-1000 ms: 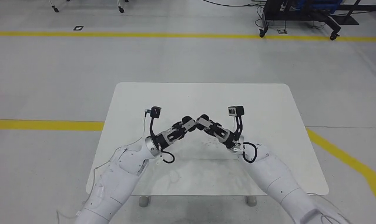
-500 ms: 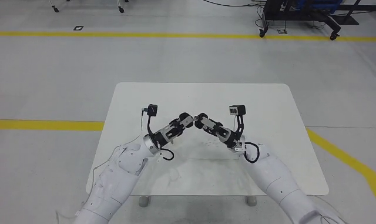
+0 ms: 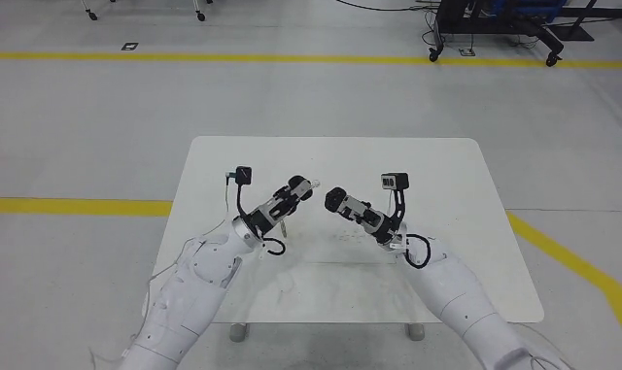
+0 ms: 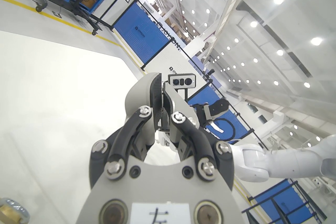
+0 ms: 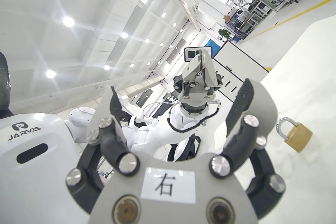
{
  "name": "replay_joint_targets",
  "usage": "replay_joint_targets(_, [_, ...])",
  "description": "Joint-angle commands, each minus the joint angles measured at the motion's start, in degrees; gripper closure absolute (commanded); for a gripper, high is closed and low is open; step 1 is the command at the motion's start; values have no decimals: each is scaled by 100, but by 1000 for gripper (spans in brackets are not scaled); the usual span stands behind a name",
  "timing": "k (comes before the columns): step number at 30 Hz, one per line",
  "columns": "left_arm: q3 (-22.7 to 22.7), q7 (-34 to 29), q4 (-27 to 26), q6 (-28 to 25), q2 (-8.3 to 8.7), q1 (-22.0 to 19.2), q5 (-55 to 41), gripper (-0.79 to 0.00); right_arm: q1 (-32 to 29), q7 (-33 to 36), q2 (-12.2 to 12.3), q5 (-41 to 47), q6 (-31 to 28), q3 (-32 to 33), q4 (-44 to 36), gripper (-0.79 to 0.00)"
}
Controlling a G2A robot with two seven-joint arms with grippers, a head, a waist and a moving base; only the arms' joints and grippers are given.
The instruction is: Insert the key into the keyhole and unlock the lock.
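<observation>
While the padlock [image 5: 299, 139] lies flat on the white table [image 5: 309, 64] with its metal loop looking shut, the job seems barely begun. The right gripper [image 5: 179, 89] is high above the table, with its fingers wide apart and nothing in them. The left gripper [image 4: 160, 88] is up above the table with its fingers pressed together. I cannot tell if a key is between them. Putting the key in and turning it are both left to do.
</observation>
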Motion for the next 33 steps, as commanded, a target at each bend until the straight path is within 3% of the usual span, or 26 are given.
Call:
replay_joint_targets(1, [11,-179,-81,-15,13,43,-48,0,-6,259,26,-130,80,-27,-145,-785])
replay_joint_targets(7, [-140,-1216,-175,-272,129,66,-377,0,138,1447,442,-765,1084,203,-554,-785])
replay_joint_targets(11, [-165,-2126,-234,-381,213,-1,-699,0,41,1626,719,-1050,1264,300,-1008,-785])
replay_joint_targets(14, [-222,-2486,-258,-373,263,-34,-874,0,-2,1691,874,-1062,1328,225,-1249,-643])
replay_joint_targets(16, [-218,-2629,-278,-351,285,-35,-866,0,-18,1657,953,-983,1294,159,-1328,-502])
replay_joint_targets(20, [-176,-2775,-282,-310,314,-21,-806,0,33,1594,1076,-956,1232,-49,-1382,-326])
replay_joint_targets(26, [-210,-2873,-280,-359,365,29,-891,0,207,1500,1204,-946,1138,-420,-1354,-277])
replay_joint_targets(33, [-157,-3013,-324,-387,406,30,-977,0,431,1382,1315,-894,1020,-767,-1230,-280])
